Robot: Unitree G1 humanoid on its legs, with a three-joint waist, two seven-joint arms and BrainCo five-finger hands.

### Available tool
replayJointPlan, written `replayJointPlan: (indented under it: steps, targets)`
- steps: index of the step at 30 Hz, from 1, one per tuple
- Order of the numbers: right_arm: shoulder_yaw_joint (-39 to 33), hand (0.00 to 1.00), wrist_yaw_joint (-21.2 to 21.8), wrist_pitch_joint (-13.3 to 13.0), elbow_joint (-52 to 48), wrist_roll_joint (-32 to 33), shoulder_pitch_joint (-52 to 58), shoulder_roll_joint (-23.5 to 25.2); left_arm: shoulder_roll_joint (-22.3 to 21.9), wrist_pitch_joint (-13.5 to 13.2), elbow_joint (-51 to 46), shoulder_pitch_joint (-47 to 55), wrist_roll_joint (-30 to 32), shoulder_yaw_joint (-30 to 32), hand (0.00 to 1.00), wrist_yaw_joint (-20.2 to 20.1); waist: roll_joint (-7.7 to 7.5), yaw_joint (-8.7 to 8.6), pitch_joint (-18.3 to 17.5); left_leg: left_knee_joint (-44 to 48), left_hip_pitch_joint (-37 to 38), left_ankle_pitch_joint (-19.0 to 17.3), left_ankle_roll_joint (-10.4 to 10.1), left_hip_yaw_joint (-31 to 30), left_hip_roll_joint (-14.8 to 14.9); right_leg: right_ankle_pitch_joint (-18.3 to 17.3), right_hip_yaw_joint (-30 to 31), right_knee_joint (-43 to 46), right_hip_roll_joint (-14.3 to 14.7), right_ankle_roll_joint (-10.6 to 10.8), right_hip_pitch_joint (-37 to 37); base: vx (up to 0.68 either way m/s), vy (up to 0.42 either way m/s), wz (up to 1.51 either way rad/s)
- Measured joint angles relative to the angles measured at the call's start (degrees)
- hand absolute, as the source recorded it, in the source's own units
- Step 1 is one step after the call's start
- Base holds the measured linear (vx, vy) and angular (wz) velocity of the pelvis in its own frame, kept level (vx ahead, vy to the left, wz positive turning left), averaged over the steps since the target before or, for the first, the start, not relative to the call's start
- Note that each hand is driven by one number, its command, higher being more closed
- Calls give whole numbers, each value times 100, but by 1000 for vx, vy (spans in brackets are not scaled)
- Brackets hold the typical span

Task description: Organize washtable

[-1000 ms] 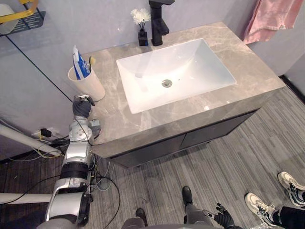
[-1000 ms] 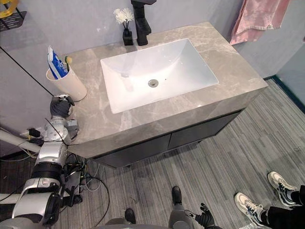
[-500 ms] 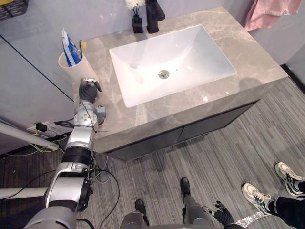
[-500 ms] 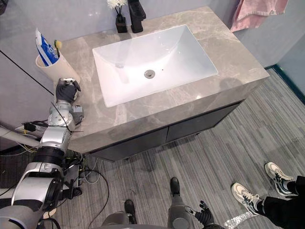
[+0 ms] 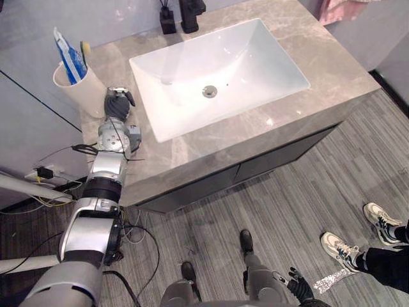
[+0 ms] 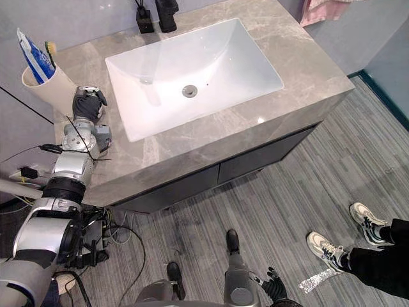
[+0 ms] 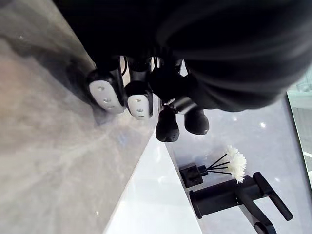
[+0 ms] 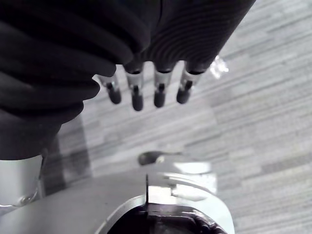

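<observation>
A beige cup [image 5: 80, 89] holding a blue-white toothpaste tube [image 5: 64, 51] and a toothbrush [image 5: 85, 50] stands at the far left corner of the grey marble washtable [image 5: 332, 70]. My left hand [image 5: 117, 104] rests on the counter just right of the cup, between it and the white sink [image 5: 249, 51]. In the left wrist view its fingers [image 7: 139, 105] are curled with the tips on the marble, holding nothing. My right hand [image 5: 297, 288] hangs low over the floor, its fingers [image 8: 135, 92] straight and relaxed.
A black faucet [image 5: 192, 7] and a small black vase [image 7: 195, 174] with a white flower [image 7: 237, 163] stand behind the sink. A pink towel [image 5: 335, 6] hangs at the far right. A person's shoes [image 5: 342, 249] are on the floor at the right.
The camera has tipped down, so the whole scene has shifted. My left hand has moved forward from the counter's left edge to beside the cup.
</observation>
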Motion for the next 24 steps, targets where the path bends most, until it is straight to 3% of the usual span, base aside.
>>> replayJointPlan:
  steps: [4,9,13,14,24]
  targets:
    - [6,0,1,-1,-1,98,0,-12,4,-6,-415,312,-11,83,100,-17,21,9,41,1,4,0,0,-10,4,0,-10,0,0,0,16,-18,-37,1]
    - [7,0,-17,38,5,100,0,-62,78,-150,-1266,1189,-594,97,100,-198,69,167,68,34,24,0,0,-115,13,-2,-151,0,-5,-2,108,-6,-7,9]
    - [108,0,-19,107,-70,99,7,-112,459,-239,-1739,1889,-1018,96,100,-299,68,204,68,57,16,-1,-2,-155,25,-6,-185,-3,-4,-7,130,-44,-34,6]
    - [115,0,-17,105,-112,99,60,-121,623,-300,-1908,2145,-1220,115,100,-486,68,256,68,58,-11,-3,-7,-171,36,-9,-204,-20,1,-9,112,-53,-57,5]
    - [146,0,-16,89,-106,103,69,-135,829,-321,-1483,1783,-1445,52,100,-514,67,260,66,59,-49,0,-6,-183,54,-7,-217,0,23,-8,81,-4,-6,0]
